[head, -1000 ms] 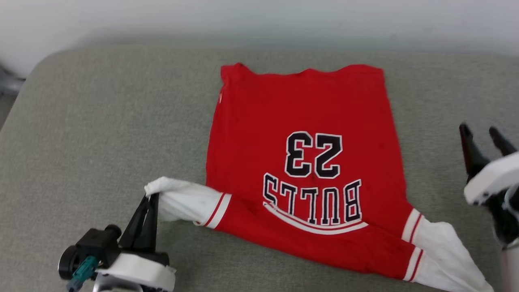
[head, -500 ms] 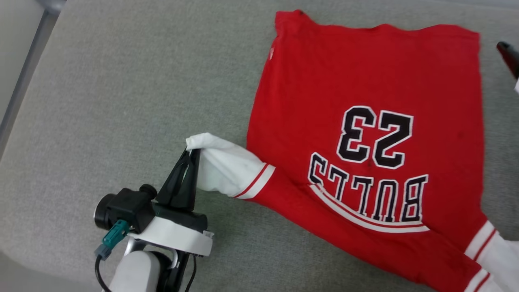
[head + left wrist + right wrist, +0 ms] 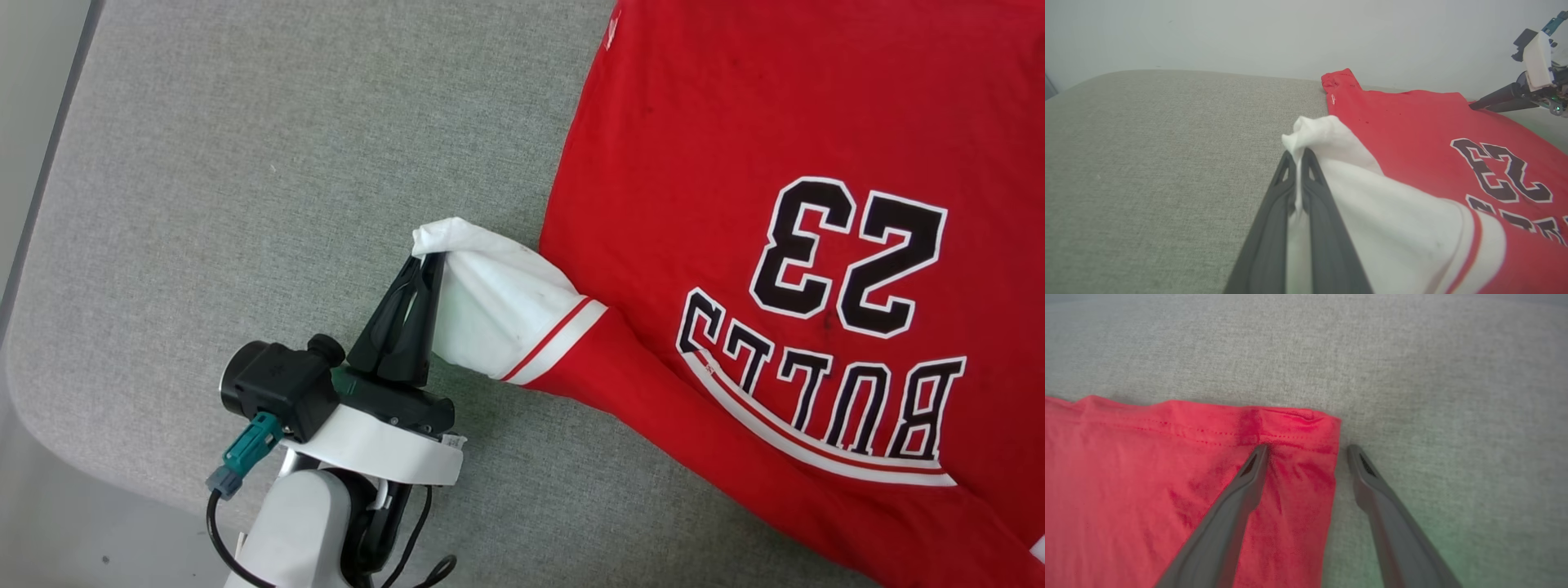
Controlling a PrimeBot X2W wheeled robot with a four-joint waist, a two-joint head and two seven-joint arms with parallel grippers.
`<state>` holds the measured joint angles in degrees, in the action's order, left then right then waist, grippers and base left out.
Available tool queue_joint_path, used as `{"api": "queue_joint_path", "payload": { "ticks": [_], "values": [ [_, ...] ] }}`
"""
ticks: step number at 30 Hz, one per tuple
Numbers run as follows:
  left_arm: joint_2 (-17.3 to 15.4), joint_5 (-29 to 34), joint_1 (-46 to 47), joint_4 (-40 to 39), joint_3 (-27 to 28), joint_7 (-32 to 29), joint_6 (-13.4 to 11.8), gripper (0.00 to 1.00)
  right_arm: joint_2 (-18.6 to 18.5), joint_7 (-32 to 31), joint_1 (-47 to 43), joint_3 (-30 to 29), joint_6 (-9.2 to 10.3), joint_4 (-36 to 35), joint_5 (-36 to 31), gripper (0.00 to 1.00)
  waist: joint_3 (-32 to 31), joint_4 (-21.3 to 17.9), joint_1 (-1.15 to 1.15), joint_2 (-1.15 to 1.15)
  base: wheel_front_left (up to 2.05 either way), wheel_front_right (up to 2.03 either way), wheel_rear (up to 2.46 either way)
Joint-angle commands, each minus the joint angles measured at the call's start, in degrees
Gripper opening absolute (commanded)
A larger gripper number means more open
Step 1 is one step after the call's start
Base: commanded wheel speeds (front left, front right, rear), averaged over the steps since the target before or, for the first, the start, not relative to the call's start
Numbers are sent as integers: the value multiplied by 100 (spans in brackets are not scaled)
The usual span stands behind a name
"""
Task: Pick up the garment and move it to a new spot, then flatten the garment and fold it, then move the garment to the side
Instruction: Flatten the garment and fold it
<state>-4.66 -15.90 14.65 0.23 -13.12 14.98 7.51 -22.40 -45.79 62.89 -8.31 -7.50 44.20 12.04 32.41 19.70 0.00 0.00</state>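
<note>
our view swings left and the right gripper (image 3: 1307, 449) reaches the far hem corner of the garment (image 3: 735, 122), jaws spread; left gripper (image 3: 430, 260) keeps pinching the white sleeve (image 3: 498, 310) on the grey cushion (image 3: 245, 163), so flattening looks next

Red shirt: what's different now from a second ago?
The right jaws moved forward to the shirt's far corner and stand open across its edge. The head camera moved too, shifting the picture. The left jaws stay shut on the white sleeve; the shirt lies as before on the grey cushion.
</note>
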Motion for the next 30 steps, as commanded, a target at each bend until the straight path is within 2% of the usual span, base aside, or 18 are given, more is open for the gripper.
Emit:
{"api": "queue_joint_path", "payload": {
  "ticks": [1,5,6,7,11,16,21,30],
  "values": [
    [30,-21,58,-26,-8,26,-6,0,127,-264,-281,-14,2,337,28,100,45,27,0,0,0,0,0],
    [53,-6,56,-36,-28,26,-6,0,290,-956,-613,-213,6,826,82,100,58,27,0,0,0,0,0],
    [57,-2,58,-37,-34,26,-6,0,307,-1088,-661,-246,6,884,57,40,58,28,0,0,0,0,0],
    [59,2,60,-37,-39,26,-6,0,324,-1143,-680,-282,6,882,42,0,58,29,0,0,0,0,0],
    [63,3,76,-17,-48,26,-6,0,309,-1097,-562,-346,4,622,-8,0,41,31,0,0,0,0,0],
    [70,-18,47,25,3,26,-6,0,-51,-850,-355,-319,4,45,-4,0,-71,4,0,0,0,0,0],
    [31,27,-91,76,135,26,-6,0,-421,-638,-381,-151,6,-694,-9,0,-332,-185,0,0,0,0,0],
    [-132,107,-373,241,389,26,-6,0,-613,-813,-1574,-216,3,-2023,382,0,-1004,-803,0,0,0,0,0]
  ]
}}
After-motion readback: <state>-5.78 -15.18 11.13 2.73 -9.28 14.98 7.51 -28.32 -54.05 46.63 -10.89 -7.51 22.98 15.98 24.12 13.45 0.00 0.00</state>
